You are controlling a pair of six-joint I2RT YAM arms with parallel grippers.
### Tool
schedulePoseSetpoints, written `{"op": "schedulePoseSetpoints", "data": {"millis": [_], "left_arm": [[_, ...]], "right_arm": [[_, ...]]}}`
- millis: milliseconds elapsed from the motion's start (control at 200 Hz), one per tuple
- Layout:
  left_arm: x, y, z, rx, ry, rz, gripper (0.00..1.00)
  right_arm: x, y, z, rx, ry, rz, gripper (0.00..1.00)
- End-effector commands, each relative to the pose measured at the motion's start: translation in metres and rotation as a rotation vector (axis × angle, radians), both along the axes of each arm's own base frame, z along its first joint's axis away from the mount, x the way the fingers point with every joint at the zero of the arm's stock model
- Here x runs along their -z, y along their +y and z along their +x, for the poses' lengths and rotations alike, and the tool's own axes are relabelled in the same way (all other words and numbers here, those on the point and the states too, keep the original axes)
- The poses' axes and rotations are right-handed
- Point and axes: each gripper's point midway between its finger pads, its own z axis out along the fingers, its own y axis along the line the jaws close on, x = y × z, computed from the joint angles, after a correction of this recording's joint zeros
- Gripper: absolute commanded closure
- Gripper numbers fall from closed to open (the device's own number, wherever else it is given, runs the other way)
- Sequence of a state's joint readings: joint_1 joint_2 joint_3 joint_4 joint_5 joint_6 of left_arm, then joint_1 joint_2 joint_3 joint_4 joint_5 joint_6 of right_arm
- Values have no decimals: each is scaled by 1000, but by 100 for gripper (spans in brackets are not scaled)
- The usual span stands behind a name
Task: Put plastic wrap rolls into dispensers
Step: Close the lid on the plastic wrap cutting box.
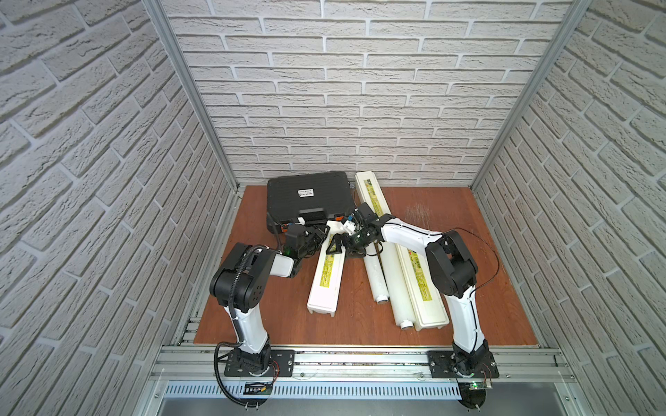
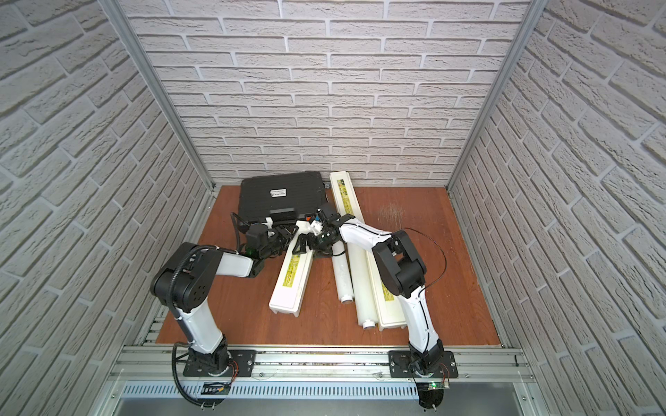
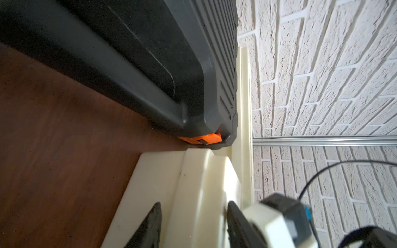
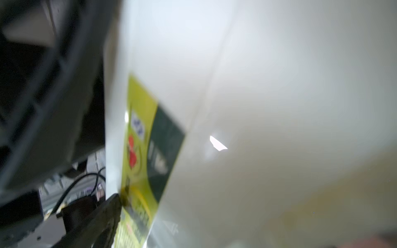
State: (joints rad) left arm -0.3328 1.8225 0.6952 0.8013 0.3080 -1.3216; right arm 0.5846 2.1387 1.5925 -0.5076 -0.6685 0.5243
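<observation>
A closed cream dispenser with a yellow-green label lies left of centre, its far end by the black case. My left gripper is shut on that far end; in the left wrist view the fingers flank the cream end. My right gripper hovers open just above the same end. In the right wrist view one finger sits at the lid's edge and the other finger is hidden. Two plastic wrap rolls lie side by side to the right.
A black case with an orange latch stands at the back left. A second dispenser runs beside it toward the back wall. A third dispenser lies under my right arm, against the longer roll. Brick walls close three sides.
</observation>
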Motion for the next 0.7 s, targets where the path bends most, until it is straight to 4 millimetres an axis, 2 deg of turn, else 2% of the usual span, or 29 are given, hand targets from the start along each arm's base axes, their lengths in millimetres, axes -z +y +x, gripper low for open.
{"op": "schedulePoseSetpoints", "data": {"millis": [0,70,135,245,270,280,415,495,600,695], "left_arm": [[106,0,-76,99,417,127,52],[105,-2,-77,114,414,130,50],[101,-3,-77,138,401,137,43],[83,-1,-75,202,364,165,20],[78,1,-75,216,353,170,4],[75,1,-75,221,348,175,2],[42,17,-78,281,291,246,2],[25,28,-88,314,284,278,2],[13,34,-113,374,291,297,5],[18,36,-143,406,336,291,9]], "right_arm": [[3,29,-29,-102,-45,47,0],[16,33,-36,-90,-20,43,0],[24,33,-33,-54,-22,34,2],[33,28,-26,-26,-35,9,6],[34,27,-24,-25,-36,9,7],[35,27,-24,-25,-33,7,8],[39,29,-21,-37,-18,11,11],[42,28,-19,-31,-7,16,12],[45,24,-13,-15,3,19,13],[44,24,-7,-15,7,27,14]]}}
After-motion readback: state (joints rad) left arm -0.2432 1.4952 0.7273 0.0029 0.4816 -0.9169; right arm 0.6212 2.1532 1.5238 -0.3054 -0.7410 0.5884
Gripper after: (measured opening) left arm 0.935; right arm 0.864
